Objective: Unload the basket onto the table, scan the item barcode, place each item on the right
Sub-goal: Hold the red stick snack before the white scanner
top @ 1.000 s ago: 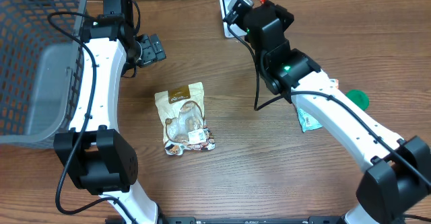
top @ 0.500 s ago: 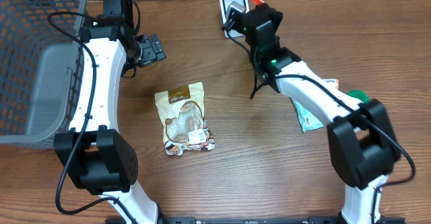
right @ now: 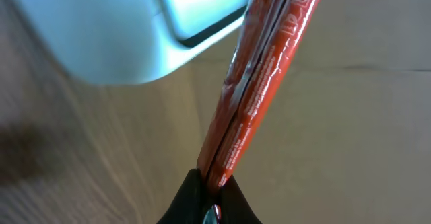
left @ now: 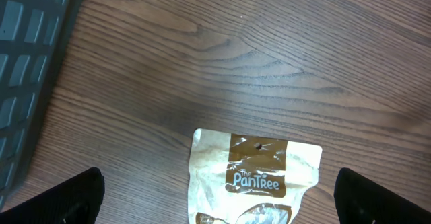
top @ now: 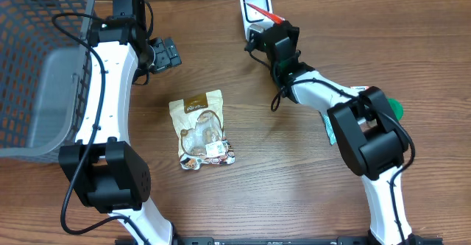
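You've got two matching units, left arm (top: 103, 90) and right arm (top: 327, 101): white link shells, chunky black joint housings and bases, loose black cables (top: 282, 98) looping alongside each, a green LED (top: 280, 63) near the right wrist, and plain black fingers (left: 67, 197).

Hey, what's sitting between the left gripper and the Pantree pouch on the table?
Nothing; the left gripper and pouch are separated by bare table, clearest in the left wrist view.

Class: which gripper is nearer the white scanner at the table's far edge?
Right. The right gripper, shut on a red packet, is right beside the scanner; the left gripper, open, is much farther off.
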